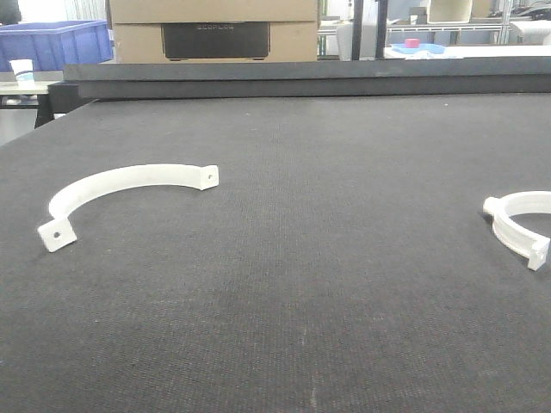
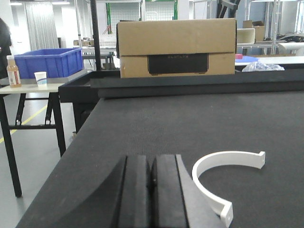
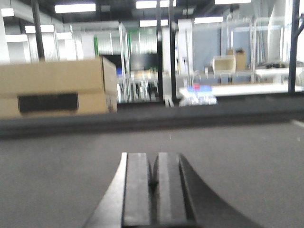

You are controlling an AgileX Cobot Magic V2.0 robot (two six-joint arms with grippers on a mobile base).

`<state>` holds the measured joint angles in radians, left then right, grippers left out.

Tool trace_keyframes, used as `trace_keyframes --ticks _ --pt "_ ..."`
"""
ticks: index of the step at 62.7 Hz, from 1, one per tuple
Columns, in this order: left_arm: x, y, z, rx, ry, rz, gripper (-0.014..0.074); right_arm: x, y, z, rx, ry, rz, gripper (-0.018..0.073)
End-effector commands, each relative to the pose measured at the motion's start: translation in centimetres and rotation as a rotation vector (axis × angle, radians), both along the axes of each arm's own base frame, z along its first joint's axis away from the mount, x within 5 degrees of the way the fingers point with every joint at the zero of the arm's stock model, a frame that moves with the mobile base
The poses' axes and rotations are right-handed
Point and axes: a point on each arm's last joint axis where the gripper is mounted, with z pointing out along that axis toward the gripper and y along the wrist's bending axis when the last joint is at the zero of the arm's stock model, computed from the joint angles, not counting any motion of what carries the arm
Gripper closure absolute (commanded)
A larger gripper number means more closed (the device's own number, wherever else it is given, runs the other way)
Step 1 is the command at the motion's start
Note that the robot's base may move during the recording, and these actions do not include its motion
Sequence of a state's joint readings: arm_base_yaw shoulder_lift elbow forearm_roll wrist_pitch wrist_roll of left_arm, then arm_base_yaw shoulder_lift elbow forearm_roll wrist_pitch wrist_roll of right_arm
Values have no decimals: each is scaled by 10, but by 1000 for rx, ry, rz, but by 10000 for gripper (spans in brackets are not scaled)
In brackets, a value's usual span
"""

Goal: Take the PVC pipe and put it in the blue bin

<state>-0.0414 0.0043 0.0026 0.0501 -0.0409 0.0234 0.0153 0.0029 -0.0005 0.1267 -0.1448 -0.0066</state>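
We are looking at the PVC pipe lying flat at the right edge of the black-matted table. It is a thick, ridged arc whose squared tab is pointing toward us, and the frame is cutting off its far side. We cannot tell which way the curve is opening. The part we can see is running from the back-left toward the near-right.

Both sets of jaws are pressed together with nothing between them. That holds for the left gripper and for the right gripper. Since the pipe is sitting on the robot's right, we are judging the right arm to be the nearer one. The right wrist view is blurred, though, and is showing only bare mat ahead of the fingers. The pipe must therefore be lying off to the side of that gripper's line, not in front of it.

The left wrist view is showing a white piece just right of its fingers, but that is the thin strap with holed end tabs, not the task's part. The front view is confirming this, with the strap on the left and the pipe well apart from it on the right.

The blue bin is standing on a side table beyond the mat's far-left corner, left of the cardboard box. The left wrist view is showing this most clearly, while the right wrist view is not showing the bin at all. We are expecting a carry across the whole table.
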Motion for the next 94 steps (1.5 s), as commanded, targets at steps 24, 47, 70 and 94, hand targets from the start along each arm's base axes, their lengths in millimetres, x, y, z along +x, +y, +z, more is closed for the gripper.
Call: trace_keyframes --ticks 24,47,70,94 --pt "-18 1 67 -52 -196 -8 707 -17 -1 58 28 -229 -7 721" --pt "0 3 156 27 31 33 707 -6 3 125 -11 -9 30 721" --pt "62 6 217 83 340 88 707 35 7 179 -71 464 72 721" --pt "140 -12 188 -102 812 -38 707 102 11 167 -59 946 130 721"
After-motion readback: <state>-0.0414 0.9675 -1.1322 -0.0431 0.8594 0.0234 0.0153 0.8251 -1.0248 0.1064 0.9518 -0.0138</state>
